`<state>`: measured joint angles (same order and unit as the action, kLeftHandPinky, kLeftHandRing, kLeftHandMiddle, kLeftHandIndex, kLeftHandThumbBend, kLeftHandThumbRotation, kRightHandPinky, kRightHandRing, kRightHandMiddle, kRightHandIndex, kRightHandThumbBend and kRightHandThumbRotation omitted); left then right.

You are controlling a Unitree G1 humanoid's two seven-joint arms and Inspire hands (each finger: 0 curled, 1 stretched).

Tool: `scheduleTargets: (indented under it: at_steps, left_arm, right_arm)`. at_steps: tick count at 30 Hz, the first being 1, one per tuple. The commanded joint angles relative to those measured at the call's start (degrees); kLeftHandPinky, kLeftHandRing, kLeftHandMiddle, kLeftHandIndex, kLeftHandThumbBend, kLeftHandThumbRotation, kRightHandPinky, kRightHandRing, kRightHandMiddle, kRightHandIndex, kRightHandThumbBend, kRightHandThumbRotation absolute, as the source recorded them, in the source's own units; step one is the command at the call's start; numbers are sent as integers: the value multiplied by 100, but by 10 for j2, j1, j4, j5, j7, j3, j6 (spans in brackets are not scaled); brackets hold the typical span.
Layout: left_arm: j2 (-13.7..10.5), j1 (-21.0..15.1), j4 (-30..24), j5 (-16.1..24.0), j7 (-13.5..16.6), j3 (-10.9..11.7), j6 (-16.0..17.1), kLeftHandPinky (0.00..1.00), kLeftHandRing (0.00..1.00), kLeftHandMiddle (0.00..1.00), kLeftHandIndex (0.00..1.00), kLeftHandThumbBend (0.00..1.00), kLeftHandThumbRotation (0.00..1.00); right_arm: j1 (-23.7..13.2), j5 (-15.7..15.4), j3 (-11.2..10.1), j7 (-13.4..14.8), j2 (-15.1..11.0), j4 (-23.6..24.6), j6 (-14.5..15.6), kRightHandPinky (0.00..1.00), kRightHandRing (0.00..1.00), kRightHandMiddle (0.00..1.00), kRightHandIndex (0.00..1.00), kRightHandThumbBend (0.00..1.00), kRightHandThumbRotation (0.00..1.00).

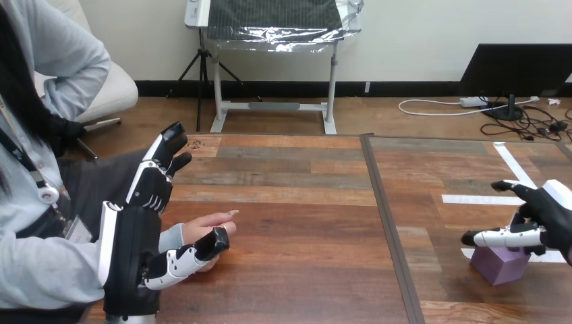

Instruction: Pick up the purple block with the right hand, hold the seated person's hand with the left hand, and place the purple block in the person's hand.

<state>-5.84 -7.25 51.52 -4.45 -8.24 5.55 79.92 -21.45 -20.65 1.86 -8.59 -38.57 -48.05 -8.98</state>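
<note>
The right hand (552, 214) is hovering at the right edge of the worktop (303, 223), nearly closed over the purple block (500, 266) and gripping nothing. One finger is reaching out to the left, and another is lying just above the block's top face. The block is sitting flat on the worktop, near the white tape marks (472, 199).

On the left side, the left hand (150, 190) is standing open with its fingers pointing far. Its thumb is lying along the near edge of the person's hand (202, 228), which is reaching in from the left. Whether the thumb is pressing on it, I cannot tell.

The step in hand looks like the grasp. To do it well, the right hand should be lowering squarely, with thumb and fingers settling on opposite side faces of the block. They should be closing evenly so the block is not sliding toward the near edge.
</note>
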Motion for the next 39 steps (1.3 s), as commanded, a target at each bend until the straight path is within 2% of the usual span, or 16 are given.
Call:
scheduleTargets:
  at_steps: [1,20,29,39]
  left_arm:
    - [-2,-33,-7,-6,-2,0,4,87,92,92,89,100,59]
    - [-1,-36,-5,5,4,8,3,86,92,92,89,100,62]
    - [-2,-35,-9,-15,-6,-4,-4,86,92,93,89,100,61]
    - [-2,-34,-10,-7,-4,1,-2,87,92,93,89,100,61]
  right_arm:
    - [-19,6,0,1,-8,31,-8,15,13,22,90,97,34]
    - [-30,1,6,1,-4,41,-3,14,14,23,89,92,30]
    - [-35,1,6,5,0,43,-8,15,15,24,89,92,30]
    - [-40,8,3,16,6,36,-28,15,14,22,88,96,31]
